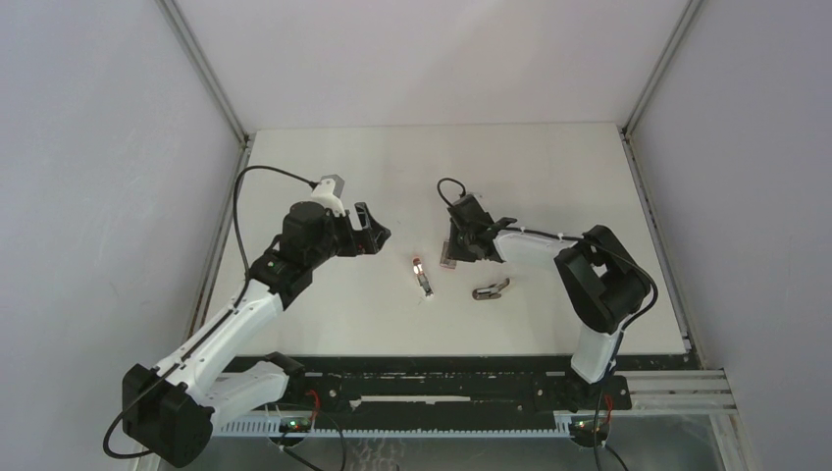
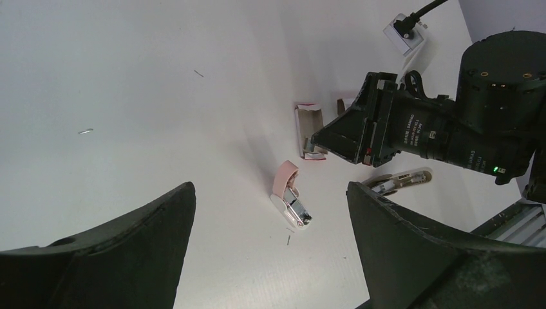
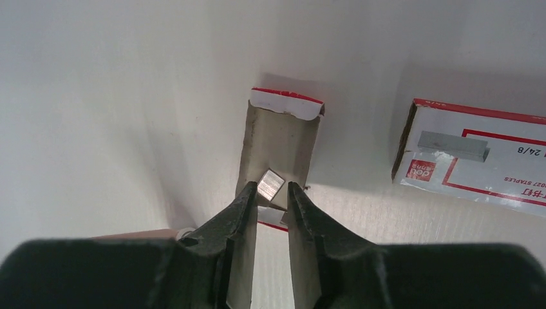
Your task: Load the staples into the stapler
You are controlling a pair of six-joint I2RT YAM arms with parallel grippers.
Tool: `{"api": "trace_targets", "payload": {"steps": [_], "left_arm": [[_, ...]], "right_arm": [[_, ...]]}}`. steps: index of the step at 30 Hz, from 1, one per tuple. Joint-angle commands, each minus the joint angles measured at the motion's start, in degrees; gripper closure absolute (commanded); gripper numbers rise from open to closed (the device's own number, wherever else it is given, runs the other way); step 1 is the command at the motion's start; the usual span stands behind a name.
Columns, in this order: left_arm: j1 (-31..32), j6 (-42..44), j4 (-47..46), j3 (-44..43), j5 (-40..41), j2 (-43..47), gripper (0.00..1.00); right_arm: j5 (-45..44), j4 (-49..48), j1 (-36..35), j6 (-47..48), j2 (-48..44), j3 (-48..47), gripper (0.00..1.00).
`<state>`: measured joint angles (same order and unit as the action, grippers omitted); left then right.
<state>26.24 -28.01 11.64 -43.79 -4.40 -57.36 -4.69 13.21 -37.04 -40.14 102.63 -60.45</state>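
Silvery staples [image 3: 270, 183], 1 strip, sit within the right hand [image 3: 271, 188], grip unclear; left hand [image 2: 270, 191] released.

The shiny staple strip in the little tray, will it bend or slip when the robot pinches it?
The staple strip is a short, blocky metal piece, so it probably stays stiff, though hard squeezing might snap it apart. Its glossy face looks slippery against the right gripper's smooth fingers. It looks tiny in the tray, so likely light.

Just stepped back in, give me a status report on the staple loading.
Left claw open, empty, hovering. Right claw narrow around staple strip in tray, grip unclear. Stapler lies open, nothing blocking.
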Motion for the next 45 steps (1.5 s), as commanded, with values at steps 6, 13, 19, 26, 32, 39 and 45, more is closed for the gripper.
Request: {"api": "trace_targets", "payload": {"steps": [6,13,19,26,32,39,45], "left_arm": [[0.1,-0.4,-1.7,1.0,1.1,1.0,0.09],[0.1,-0.3,-1.6,0.9,1.1,1.0,0.08],[0.1,-0.2,-1.4,0.9,1.2,1.0,0.08],[0.1,-0.2,-1.4,1.0,1.5,1.1,0.08],[0.1,-0.1,-1.8,1.2,1.2,1.6,0.09],[0.2,-0.1,-4.8,1.6,-2.3,1.9,0.09],[1.1,-0.3,-9.8,2.6,-6.1,3.1,0.09]], "right_arm": [[-1.6,-1.4,-0.5,-2.1,1.6,-2.1,0.82],[-2.2,-1.2,-0.6,-2.1,2.8,-2.1,0.86],[-2.2,-1.4,-0.6,-2.0,4.0,-2.1,0.90],[-1.3,-1.6,-0.2,-2.2,2.4,-1.9,1.00],[2.4,-6.0,1.0,-3.1,-3.2,1.6,1.00],[7.5,-12.9,3.7,-2.8,-10.9,7.5,1.00],[12.8,-19.7,5.8,-2.5,-16.3,12.8,1.00]]}}
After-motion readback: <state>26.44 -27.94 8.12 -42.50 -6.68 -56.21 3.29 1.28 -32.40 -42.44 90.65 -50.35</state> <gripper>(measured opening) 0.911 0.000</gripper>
